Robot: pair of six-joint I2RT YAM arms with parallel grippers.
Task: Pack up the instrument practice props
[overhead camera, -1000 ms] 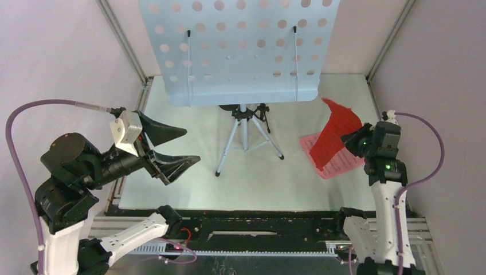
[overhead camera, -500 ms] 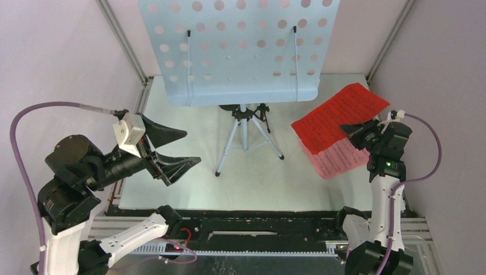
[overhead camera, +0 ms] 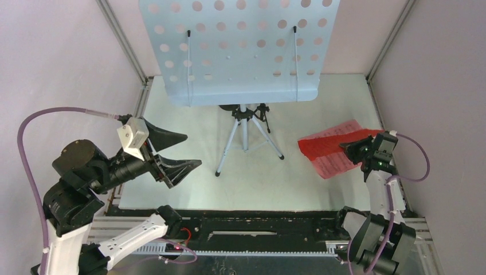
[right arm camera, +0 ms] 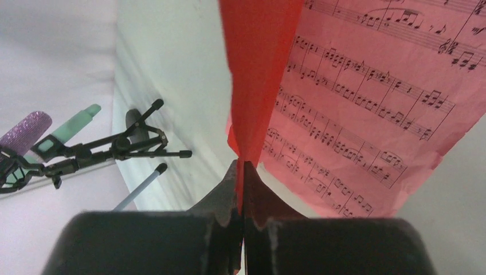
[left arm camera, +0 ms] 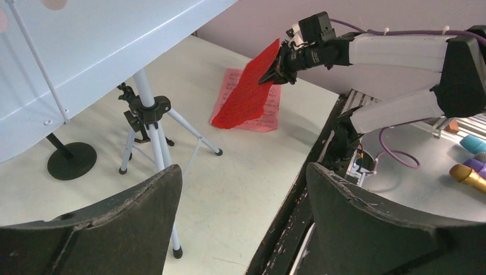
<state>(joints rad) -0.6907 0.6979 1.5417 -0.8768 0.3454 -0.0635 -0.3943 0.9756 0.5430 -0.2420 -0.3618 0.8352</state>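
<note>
The pale blue perforated music desk stands on its blue-grey tripod at the back middle. My right gripper is shut on the edge of the red score sheet and holds it low over the pink score sheet, which lies flat on the table. The right wrist view shows the red sheet pinched between the jaws, with the pink sheet behind it. A glittery purple microphone, a mint microphone and a black mic mount show at its left. My left gripper is open and empty, left of the tripod.
A black round base sits under the desk beside the tripod. Purple walls close in the table on three sides. A black rail runs along the near edge. Teal, purple and gold microphone heads lie beyond the table's near edge.
My right gripper has brought the red sheet down from a raised, spread position to low over the pink sheet, and pulled back toward the near right. My left arm barely shifted.
</note>
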